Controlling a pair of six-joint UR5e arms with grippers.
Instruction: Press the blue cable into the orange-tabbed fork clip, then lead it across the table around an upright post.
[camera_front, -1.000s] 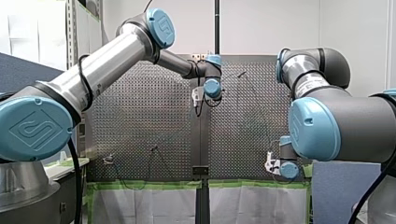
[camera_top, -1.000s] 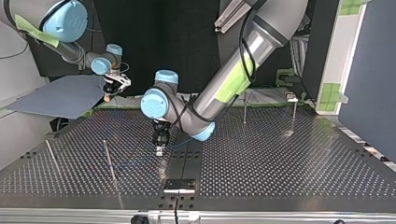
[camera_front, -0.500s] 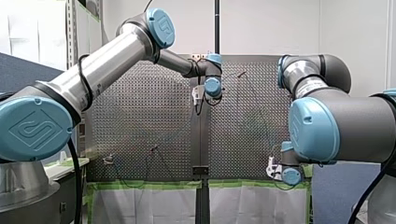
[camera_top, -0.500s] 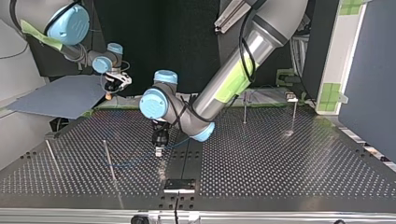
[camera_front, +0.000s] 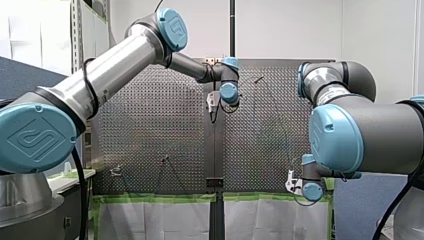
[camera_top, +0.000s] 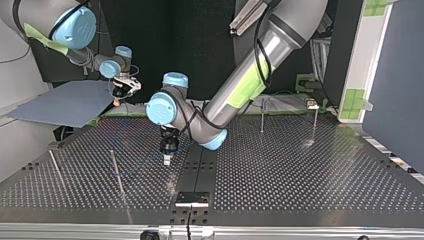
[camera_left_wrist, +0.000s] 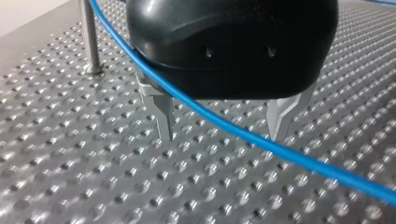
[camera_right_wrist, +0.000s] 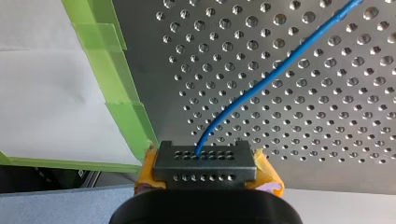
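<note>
In the left wrist view my left gripper (camera_left_wrist: 222, 126) is black with metal fingers (camera_left_wrist: 163, 116) and stands open just above the perforated table. The blue cable (camera_left_wrist: 243, 133) slants across close to both fingers, not pinched. In the top view this gripper (camera_top: 167, 159) hangs near the table's middle, beside a thin upright post (camera_top: 116, 172). My right gripper (camera_right_wrist: 205, 169) has its yellow pads (camera_right_wrist: 266, 176) shut on a black perforated end block (camera_right_wrist: 205, 161), out of which the blue cable (camera_right_wrist: 261, 81) leads. It hovers at the table's edge (camera_front: 291, 182). I cannot make out the fork clip.
Other upright posts stand at the top view's left (camera_top: 55, 167) and at its far right (camera_top: 261, 115) (camera_top: 315, 120). A small black plate (camera_top: 192, 198) sits at the near middle edge. Green tape (camera_right_wrist: 123, 93) lines the table's edge by my right gripper.
My left gripper has slid a little toward the top view's left, nearer the post. My right gripper has sunk lower at the front view's right, still holding the end block.
</note>
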